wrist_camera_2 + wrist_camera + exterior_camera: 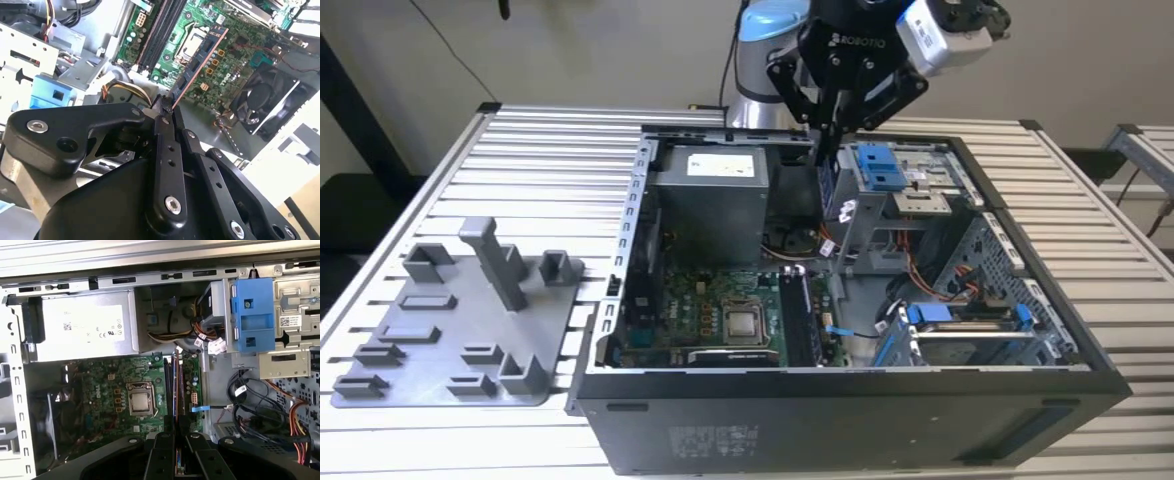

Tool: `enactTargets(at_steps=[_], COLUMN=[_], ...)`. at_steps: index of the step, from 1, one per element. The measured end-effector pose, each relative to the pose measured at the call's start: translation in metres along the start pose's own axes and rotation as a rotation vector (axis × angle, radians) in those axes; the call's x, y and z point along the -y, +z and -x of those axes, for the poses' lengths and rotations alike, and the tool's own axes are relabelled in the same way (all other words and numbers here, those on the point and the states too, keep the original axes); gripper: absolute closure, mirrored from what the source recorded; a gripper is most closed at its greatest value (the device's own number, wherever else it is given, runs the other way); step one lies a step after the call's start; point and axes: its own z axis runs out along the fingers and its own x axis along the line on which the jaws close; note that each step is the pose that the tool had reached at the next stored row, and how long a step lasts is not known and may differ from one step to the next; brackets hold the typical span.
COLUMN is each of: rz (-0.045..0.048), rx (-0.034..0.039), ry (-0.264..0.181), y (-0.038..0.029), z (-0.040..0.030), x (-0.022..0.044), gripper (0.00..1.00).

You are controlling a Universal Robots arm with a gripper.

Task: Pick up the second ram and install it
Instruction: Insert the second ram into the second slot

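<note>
A slatted metal table (534,140) carries an open computer case (854,410); in the exterior view a grey holder tray (454,340) lies at its nine o'clock. Above the motherboard (102,382), the gripper (831,125) is clamped narrow on the second ram (200,60), which hangs edge-down over the memory slots (157,37). Seating it well likely needs the stick parallel and square above the free slot.

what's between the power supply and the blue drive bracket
A bundle of wires with white connectors, between the power supply and the blue drive bracket, seen in the first wrist view.
</note>
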Motion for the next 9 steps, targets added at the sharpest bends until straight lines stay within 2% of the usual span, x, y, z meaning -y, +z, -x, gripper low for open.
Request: enactTargets(at_steps=[9], rz=[-0.0008], rx=[0.0002], ry=[-0.031], y=[0.0088], z=[0.0009], x=[0.0067], gripper=[0.85])
